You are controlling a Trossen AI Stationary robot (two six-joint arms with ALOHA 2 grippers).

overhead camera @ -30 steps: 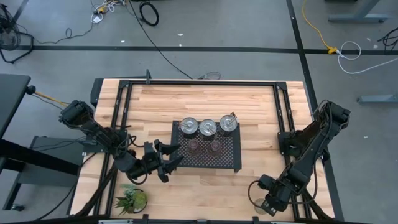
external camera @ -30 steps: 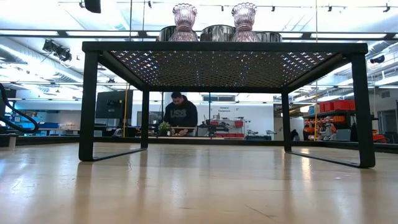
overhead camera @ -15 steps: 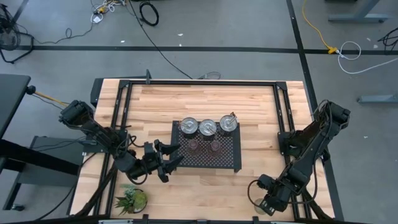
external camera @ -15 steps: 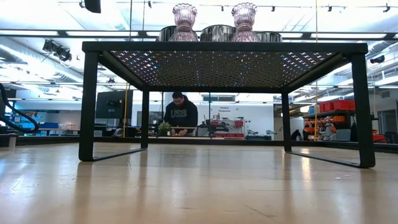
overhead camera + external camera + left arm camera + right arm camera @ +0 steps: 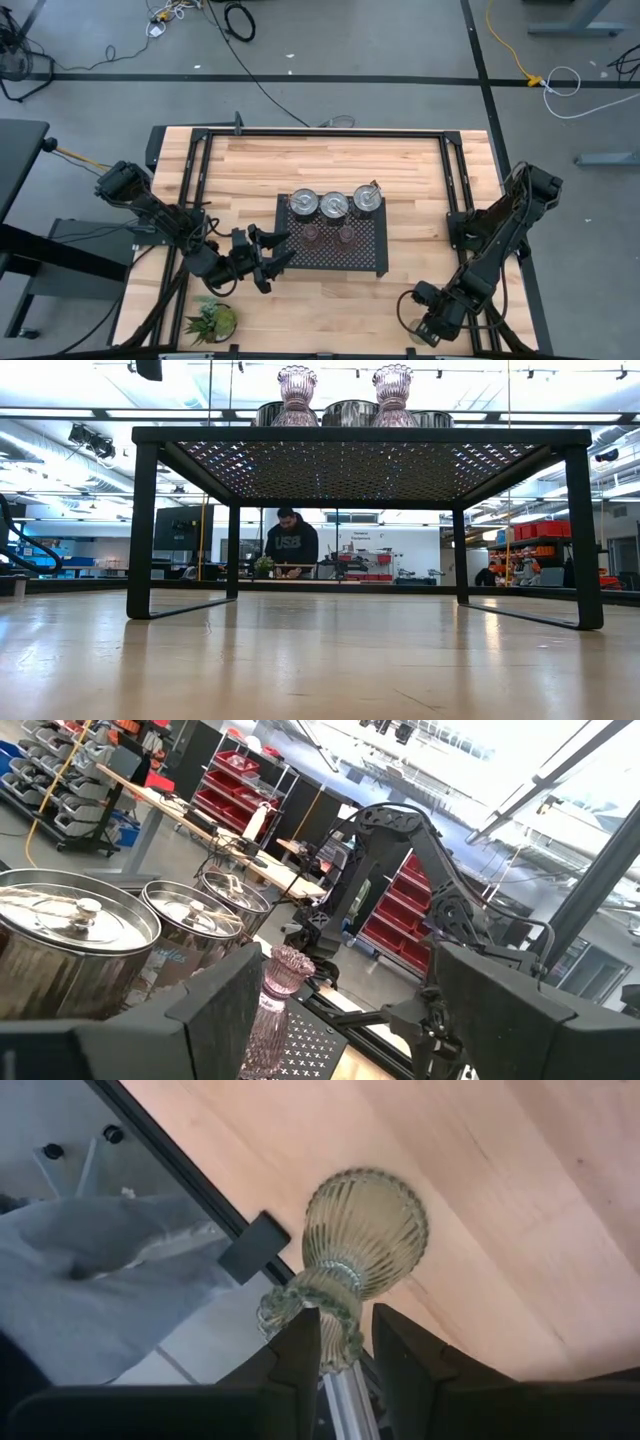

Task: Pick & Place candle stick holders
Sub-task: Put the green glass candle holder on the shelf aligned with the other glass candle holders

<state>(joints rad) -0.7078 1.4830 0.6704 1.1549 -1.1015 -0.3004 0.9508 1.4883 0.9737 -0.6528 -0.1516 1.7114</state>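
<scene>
A black mesh tray (image 5: 365,255) stands mid-table. It carries three silver lidded pots along its far side and two pinkish glass candle stick holders in front of them. In the low view the pinkish ones (image 5: 297,390) stand upright on the tray top (image 5: 360,435). My left gripper (image 5: 278,250) is open at the tray's left edge. In its wrist view it (image 5: 340,1020) faces a pinkish holder (image 5: 278,1010) and touches nothing. My right gripper (image 5: 418,330) is near the table's front right edge, part open at the greenish glass holder (image 5: 365,1230). My right gripper has its two fingers at the greenish holder's frilled end (image 5: 335,1335), not yet pinching it. The ribbed round body (image 5: 368,1225) sticks out beyond the fingertips, over the wood by the table's edge. Whether it rests on the table cannot be told.
A small green potted plant (image 5: 212,322) stands at the table's front left, close to my left arm. A black frame rail (image 5: 455,180) runs along the table's sides and far edge. Bare wood lies in front of and behind the tray. A person shows far off in the room (image 5: 288,545).
</scene>
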